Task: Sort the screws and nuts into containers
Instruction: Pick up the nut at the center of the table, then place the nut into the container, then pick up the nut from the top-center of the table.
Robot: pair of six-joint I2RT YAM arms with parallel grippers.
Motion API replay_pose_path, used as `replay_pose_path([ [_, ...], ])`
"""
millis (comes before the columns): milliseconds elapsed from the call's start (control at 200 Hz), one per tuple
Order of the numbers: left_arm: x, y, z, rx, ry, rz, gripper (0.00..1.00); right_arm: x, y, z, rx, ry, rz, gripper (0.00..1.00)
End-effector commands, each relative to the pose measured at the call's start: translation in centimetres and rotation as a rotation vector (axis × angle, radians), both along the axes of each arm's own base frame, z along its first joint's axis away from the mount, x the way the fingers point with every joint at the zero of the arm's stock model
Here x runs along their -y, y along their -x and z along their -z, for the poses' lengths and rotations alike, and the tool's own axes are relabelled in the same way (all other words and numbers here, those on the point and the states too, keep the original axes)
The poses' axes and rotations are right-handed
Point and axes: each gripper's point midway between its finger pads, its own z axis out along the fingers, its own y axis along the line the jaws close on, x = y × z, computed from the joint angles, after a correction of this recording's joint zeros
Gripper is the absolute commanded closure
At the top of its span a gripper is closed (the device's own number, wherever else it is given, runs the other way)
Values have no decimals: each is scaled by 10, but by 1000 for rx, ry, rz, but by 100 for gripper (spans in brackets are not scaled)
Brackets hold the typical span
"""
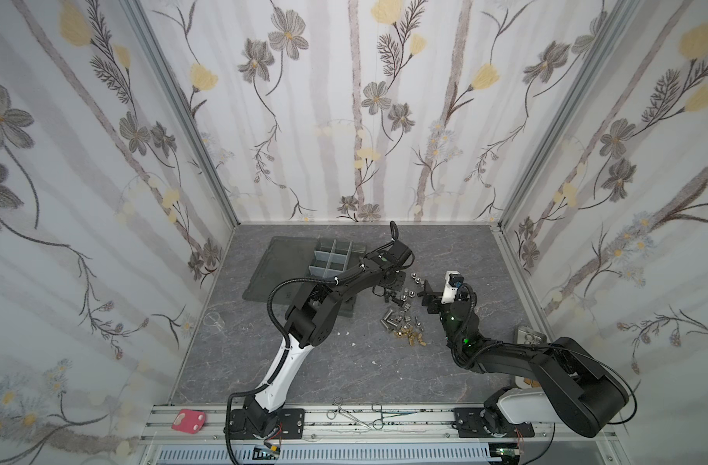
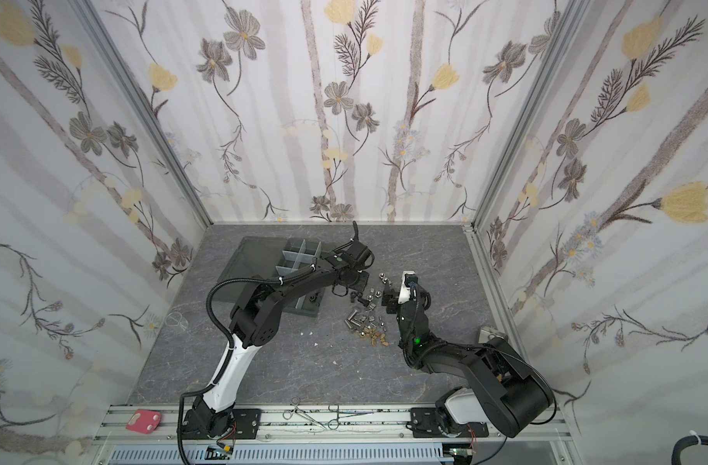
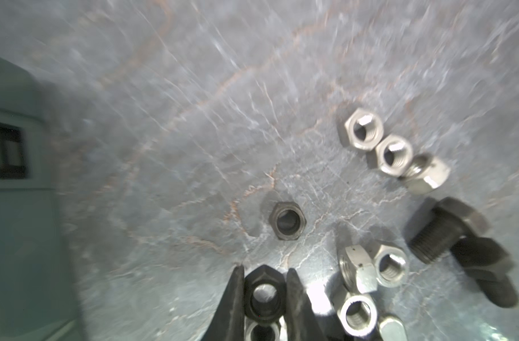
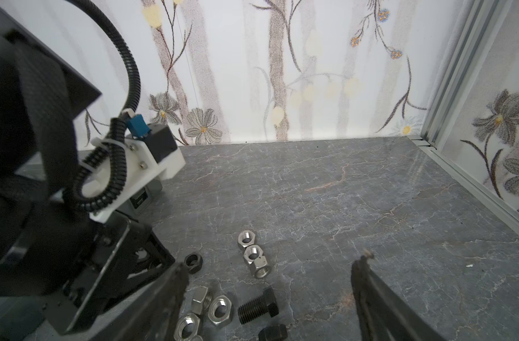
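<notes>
In the left wrist view my left gripper (image 3: pixel 264 271) is shut on a black hex nut (image 3: pixel 264 292), just above the grey table. Another black nut (image 3: pixel 287 220) lies loose ahead of it, with silver nuts (image 3: pixel 379 144) and a black bolt (image 3: pixel 441 233) off to one side. In both top views the left gripper (image 1: pixel 385 294) (image 2: pixel 350 294) is at the edge of the pile of screws and nuts (image 1: pixel 400 318). The divided organizer box (image 1: pixel 332 257) stands behind the left arm. My right gripper (image 1: pixel 427 294) (image 4: pixel 271 264) is held open and nearly level to the right of the silver nuts (image 4: pixel 252 254) and holds nothing.
The box's flat lid (image 1: pixel 280 261) lies open to the left. Brass pieces (image 1: pixel 410 338) lie at the pile's near edge. A small metal tray (image 1: pixel 527 334) sits behind the right arm. Scissors (image 1: pixel 356 414) and a red pad (image 1: pixel 189 420) rest on the front rail.
</notes>
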Motion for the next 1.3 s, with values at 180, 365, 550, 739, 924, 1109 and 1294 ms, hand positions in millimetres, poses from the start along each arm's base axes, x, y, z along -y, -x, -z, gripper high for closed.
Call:
replay_pose_path([
  [180, -48, -7, -54, 67, 15, -126, 85, -1, -2, -9, 31, -24, 1, 14],
  [365, -119, 4, -62, 63, -41, -261, 85, -3, -3, -8, 26, -22, -3, 14],
  [550, -159, 31, -32, -14, -81, -346, 85, -4, -4, -5, 19, -24, -8, 14],
  [739, -162, 32, -10, -30, -92, -356, 79, -4, -4, -4, 17, -25, -8, 14],
  [924, -154, 21, -16, -2, -83, -349, 57, -3, -4, -6, 20, -23, -2, 14],
  [1109, -129, 4, -48, 82, -65, -292, 56, -2, -3, -7, 24, -26, -1, 14],
  [1294, -58, -12, -58, 120, -35, -108, 51, -1, 0, -11, 42, -38, -7, 14],
])
